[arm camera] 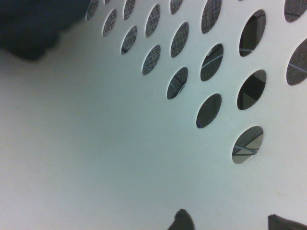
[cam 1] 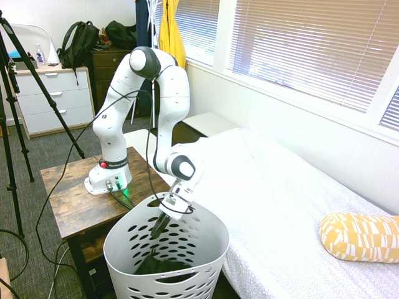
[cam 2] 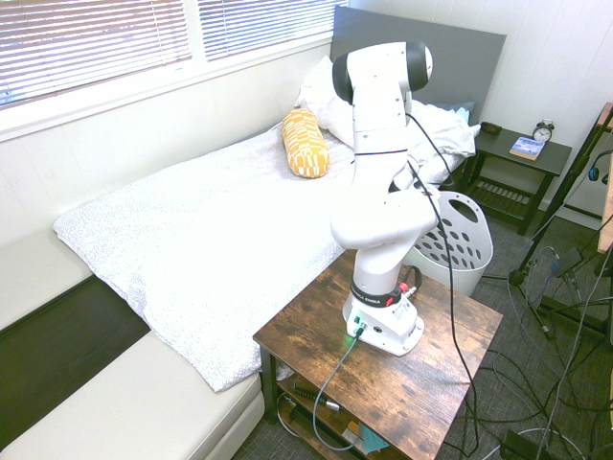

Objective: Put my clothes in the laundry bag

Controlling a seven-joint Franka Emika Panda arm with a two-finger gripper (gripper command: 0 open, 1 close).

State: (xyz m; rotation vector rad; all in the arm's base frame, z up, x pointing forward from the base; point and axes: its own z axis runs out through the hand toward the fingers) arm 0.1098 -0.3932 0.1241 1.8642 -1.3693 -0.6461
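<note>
Gripper (cam 1: 158,228) is reaching down inside the large round white plastic laundry basket (cam 1: 206,246), pointing diagonally downward, just below the rim at the basket's 11 o'clock side in the first exterior view. The fingers are slightly apart: they're showing as a thin dark shape against the basket wall. Nothing is visibly hanging from them.

Soft plain black fabric garment (cam 1: 163,266) is lying bunched at the bottom of the basket, below the gripper, not visibly touching it. Wrist view is showing a dark blurred patch of it (arm camera: 38,21) at 10 o'clock, the rest being white inner wall with oval holes.

Basket is standing on the floor, wedged between the dark wooden surface (cam 1: 68,193) carrying the arm at 9 o'clock and the bed with the white speckled cover (cam 1: 280,199) at 3 o'clock. In the second exterior view the arm is blocking the left part of the basket (cam 2: 467,244); gripper and garment aren't visible there.

Yellow patterned bolster pillow (cam 1: 358,237) is lying on the bed at 3 o'clock, well apart from the basket. Yellow garment (cam 1: 169,34) is hanging at 12 o'clock by the window.
</note>
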